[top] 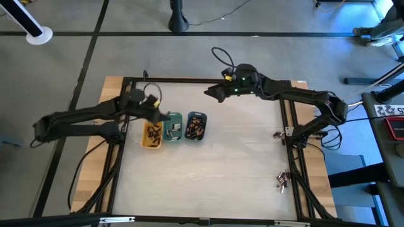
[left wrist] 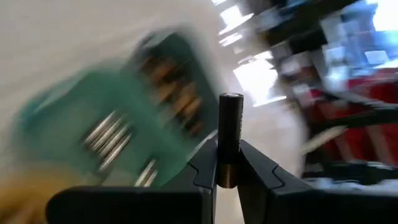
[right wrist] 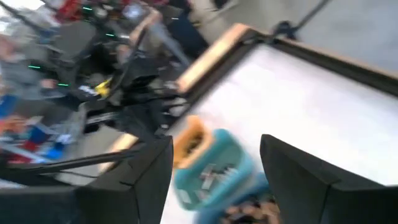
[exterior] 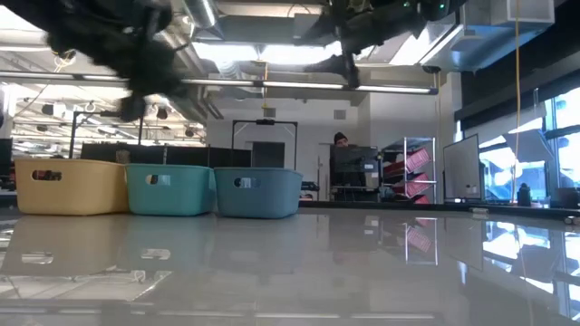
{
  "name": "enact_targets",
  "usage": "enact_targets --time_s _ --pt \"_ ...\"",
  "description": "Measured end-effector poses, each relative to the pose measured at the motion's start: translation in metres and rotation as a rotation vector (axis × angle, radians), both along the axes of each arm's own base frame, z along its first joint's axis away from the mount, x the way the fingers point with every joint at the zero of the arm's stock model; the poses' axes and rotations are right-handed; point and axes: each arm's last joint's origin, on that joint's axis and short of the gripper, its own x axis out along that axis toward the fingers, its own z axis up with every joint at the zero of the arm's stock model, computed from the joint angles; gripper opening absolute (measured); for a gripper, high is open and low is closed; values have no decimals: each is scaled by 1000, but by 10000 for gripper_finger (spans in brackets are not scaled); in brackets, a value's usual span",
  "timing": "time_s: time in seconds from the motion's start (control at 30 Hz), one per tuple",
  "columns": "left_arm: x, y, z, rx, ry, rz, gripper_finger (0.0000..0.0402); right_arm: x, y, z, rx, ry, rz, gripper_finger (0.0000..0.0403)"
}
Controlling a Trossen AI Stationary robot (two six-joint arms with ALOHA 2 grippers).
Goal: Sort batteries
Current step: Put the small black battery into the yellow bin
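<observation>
On the left side, the left gripper (top: 163, 117) hangs over the row of trays, right above the seam between the yellow tray (top: 151, 135) and the green tray (top: 173, 127). Its wrist camera gives the clear look: the two fingers (left wrist: 198, 171) are pinched tight on a single battery (left wrist: 229, 138), a dark cylinder with a copper-toned lower end, standing upright between them with its cap poking up free.

Below it, the yellow tray carries a scatter of dark and copper batteries (top: 153, 133). Next door, touching it, the green tray shows a few silvery ones (top: 173, 130). Third in line is the blue tray (top: 196, 127), loaded with copper-toned and dark batteries (top: 195, 128). From table height the three trays sit side by side, yellow (exterior: 70, 186), green (exterior: 169, 188), blue (exterior: 257, 191).

Moving right, the right gripper (top: 209, 93) is up in the air at about one o'clock from the blue tray, well apart from it. Its fingers (right wrist: 140, 180) stand spread wide, with nothing between them.

Far right now: on the table's right edge, at about three o'clock from the trays, a few loose batteries (top: 277, 133) lie by the frame rail, and another small cluster (top: 281, 181) sits nearer the front corner, at about four o'clock.
</observation>
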Motion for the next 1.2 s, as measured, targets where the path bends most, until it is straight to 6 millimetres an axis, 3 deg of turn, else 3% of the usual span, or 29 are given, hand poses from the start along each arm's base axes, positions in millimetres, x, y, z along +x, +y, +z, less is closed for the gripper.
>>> enact_targets --time_s 0.17,0.3,0.93,1.2 --pt "-33 -19 -13 -81 262 142 27 -5 0 -3 -30 72 -46 243" --pt "-39 -25 -19 -97 356 183 27 -5 -1 -5 -57 90 -77 243" --pt "-11 -22 -62 -101 776 160 33 -5 0 -8 -42 113 -44 243" --pt "1 -19 -71 -90 779 132 63 -6 0 -9 -32 121 -46 243"
